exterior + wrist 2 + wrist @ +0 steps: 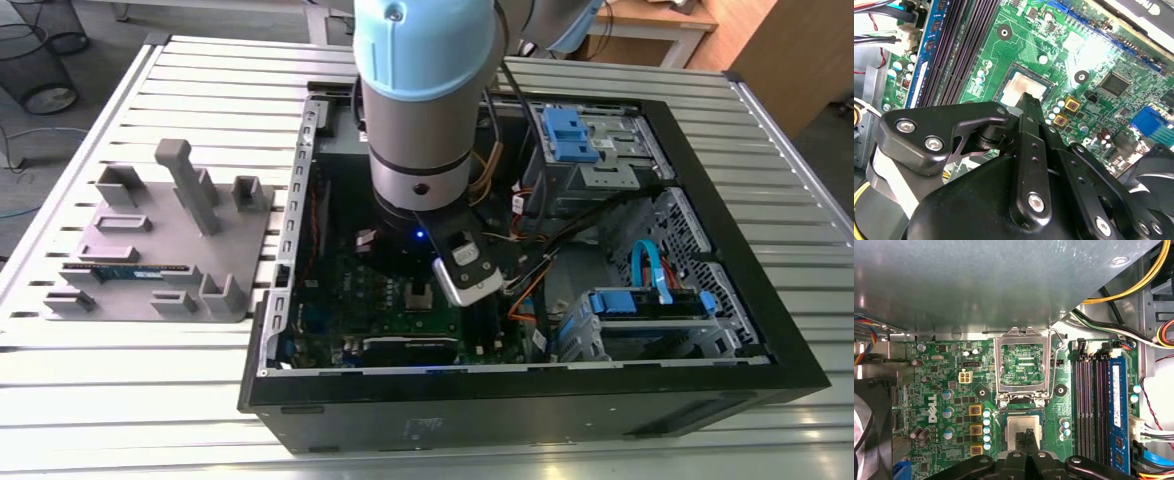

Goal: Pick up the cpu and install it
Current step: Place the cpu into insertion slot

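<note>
Jaws clenched together, holding nothing, tips just over the cpu [1013,432]. The cpu lies flat in its socket [1025,414] near the motherboard [939,370] middle; hinged frame [1021,365] open beside it, memory slots [1086,405] alongside.

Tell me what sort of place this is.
Probably a robotics lab or workshop bench: a robot arm reaches into an open computer case on a slatted metal table, with a grey parts holder beside it.
</note>
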